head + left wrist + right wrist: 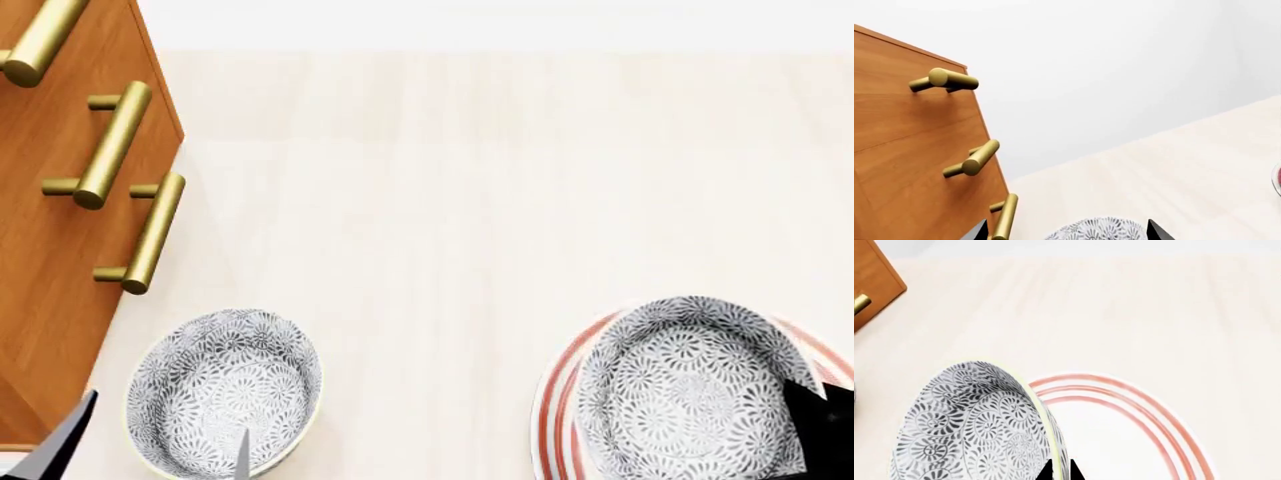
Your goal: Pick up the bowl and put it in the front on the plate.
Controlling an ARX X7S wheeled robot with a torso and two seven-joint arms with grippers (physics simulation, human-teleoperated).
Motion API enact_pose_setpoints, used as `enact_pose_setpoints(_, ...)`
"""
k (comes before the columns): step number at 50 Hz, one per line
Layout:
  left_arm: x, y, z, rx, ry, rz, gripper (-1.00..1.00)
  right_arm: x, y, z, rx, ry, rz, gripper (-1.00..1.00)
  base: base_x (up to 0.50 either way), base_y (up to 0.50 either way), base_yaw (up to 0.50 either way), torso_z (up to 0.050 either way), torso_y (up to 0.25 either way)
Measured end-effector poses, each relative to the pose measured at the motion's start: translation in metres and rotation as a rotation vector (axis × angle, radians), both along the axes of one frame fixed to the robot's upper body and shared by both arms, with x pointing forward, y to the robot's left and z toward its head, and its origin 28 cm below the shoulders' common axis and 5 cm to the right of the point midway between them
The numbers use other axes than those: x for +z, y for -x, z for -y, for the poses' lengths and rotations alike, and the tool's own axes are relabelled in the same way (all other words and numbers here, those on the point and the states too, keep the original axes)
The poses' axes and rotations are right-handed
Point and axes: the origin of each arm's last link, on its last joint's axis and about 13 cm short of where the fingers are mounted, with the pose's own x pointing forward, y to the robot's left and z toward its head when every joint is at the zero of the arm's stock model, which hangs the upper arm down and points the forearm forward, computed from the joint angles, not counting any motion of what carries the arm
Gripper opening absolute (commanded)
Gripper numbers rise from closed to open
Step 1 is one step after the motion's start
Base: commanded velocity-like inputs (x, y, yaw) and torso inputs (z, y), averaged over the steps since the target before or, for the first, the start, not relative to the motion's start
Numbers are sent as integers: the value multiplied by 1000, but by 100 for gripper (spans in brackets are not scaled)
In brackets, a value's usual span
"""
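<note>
Two small round floral grey-blue bowls visible: one bowl (687, 385) over the single wide white red-ringed plate (1134, 425), tilted, its rim pinched by the closed right gripper (1059, 471); second bowl (224, 390) on the pale wooden table (467, 200), between the left gripper (147, 445) fingers, spread apart. One wooden cabinet (54, 250), three brass handles.

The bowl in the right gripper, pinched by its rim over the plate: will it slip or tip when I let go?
The bowl looks rigid and glazed, so a rim pinch by the right gripper may slip. It hangs tilted over the plate, so it could rock before settling. Deep and round, it will probably right itself on its base.
</note>
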Motion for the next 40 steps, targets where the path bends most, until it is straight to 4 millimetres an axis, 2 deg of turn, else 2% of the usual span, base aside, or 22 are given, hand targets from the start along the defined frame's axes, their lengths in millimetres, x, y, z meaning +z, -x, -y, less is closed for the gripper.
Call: enact_pose_setpoints(40, -2, 0, 1, -13, 1, -23, 100, -21, -7, 7, -68, 12, -39, -100, 0, 0, 0, 0, 0)
